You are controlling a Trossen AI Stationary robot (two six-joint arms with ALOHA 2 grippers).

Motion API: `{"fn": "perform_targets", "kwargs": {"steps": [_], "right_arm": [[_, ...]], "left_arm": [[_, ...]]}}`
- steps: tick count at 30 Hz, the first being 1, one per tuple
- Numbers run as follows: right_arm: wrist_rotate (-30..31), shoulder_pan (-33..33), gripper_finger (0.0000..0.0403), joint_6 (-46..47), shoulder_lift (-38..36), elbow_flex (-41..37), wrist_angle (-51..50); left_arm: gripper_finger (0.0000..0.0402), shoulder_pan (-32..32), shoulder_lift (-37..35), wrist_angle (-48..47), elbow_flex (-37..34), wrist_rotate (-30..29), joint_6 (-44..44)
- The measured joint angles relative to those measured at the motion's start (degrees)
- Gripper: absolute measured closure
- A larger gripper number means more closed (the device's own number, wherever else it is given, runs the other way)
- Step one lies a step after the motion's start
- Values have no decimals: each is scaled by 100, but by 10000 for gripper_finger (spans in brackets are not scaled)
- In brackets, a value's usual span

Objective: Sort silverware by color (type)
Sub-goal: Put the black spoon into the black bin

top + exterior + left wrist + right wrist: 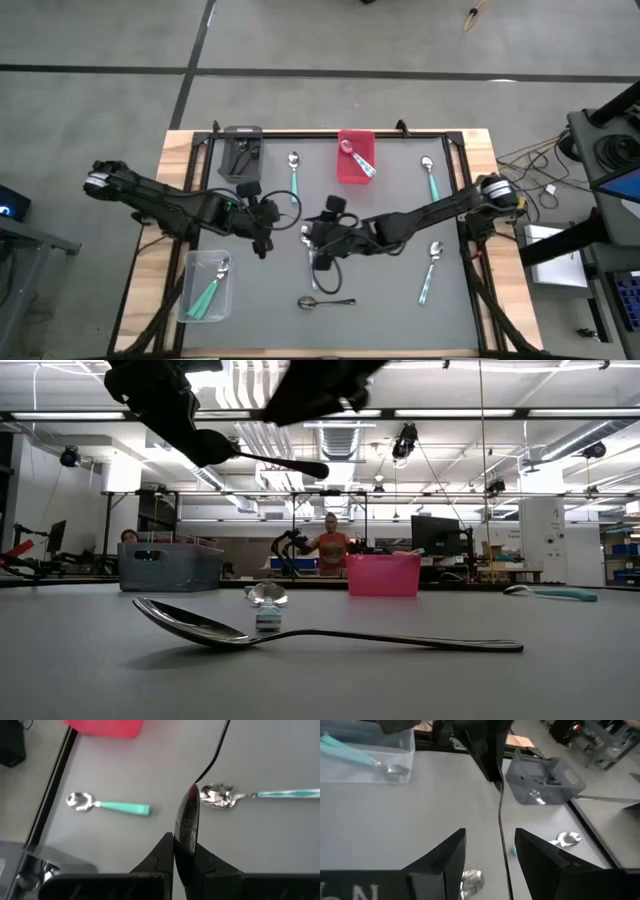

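Observation:
My left gripper (264, 238) is shut on a dark spoon (280, 462) held in the air over the table's middle. My right gripper (490, 847) faces it, open, its fingers standing on either side of the spoon's thin handle (501, 815) without touching it. Another dark spoon (325, 301) lies flat near the front edge. Teal-handled spoons lie on the mat at the far middle (293, 175), far right (430, 178) and right (432, 270), and one (260, 796) lies below the grippers. My left gripper pinches the dark spoon's bowl (187, 822) between its two fingers, the bowl standing edge-on in the gap. The fingers slant down from the table's left. The handle (215, 750) runs on away from the fingers toward the right gripper, and the spoon is lifted clear of the table.
A grey bin (240, 150) with dark spoons stands at the far left, a red bin (355, 155) with a spoon at the far middle, a clear bin (205, 285) with teal-handled spoons at the near left. People show in the room beyond the table.

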Motion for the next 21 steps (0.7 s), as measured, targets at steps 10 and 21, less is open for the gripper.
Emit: {"fn": "perform_targets", "kwargs": {"steps": [10,21], "right_arm": [[123,-165,248,-304,623,688,-219],[125,-416,259,-196,723,675,-483]], "left_arm": [[401,-27,-16,-51,-12,4,-20],[401,-57,-108,-17,-12,22,-3]]}}
